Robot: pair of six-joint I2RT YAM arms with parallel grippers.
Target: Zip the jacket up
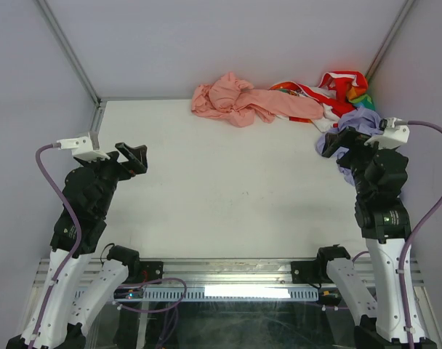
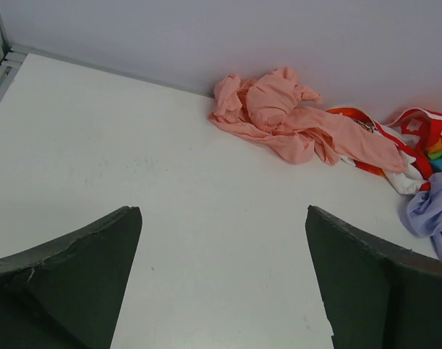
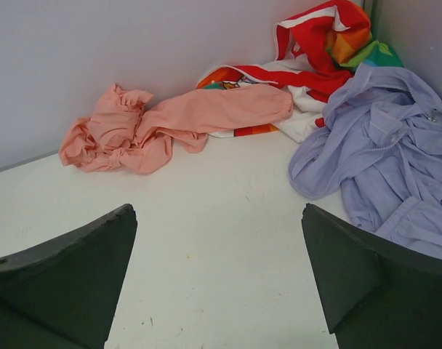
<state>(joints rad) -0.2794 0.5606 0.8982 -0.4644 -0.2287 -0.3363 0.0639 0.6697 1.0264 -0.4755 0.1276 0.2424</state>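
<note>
The lavender jacket (image 1: 355, 122) lies crumpled at the table's far right, partly hidden behind my right arm. In the right wrist view it (image 3: 395, 160) fills the right side, bunched, with a zipper pull showing near its upper right. Its edge shows at the right of the left wrist view (image 2: 433, 211). My right gripper (image 1: 341, 140) is open and empty, above the left part of the jacket (image 3: 217, 211). My left gripper (image 1: 134, 156) is open and empty at the table's left side, far from the jacket (image 2: 222, 211).
A salmon-pink garment (image 1: 232, 99) lies bunched against the back wall. A red-white multicoloured garment (image 1: 330, 91) sits in the far right corner, touching the jacket. Grey walls enclose the table (image 1: 228, 189) on three sides.
</note>
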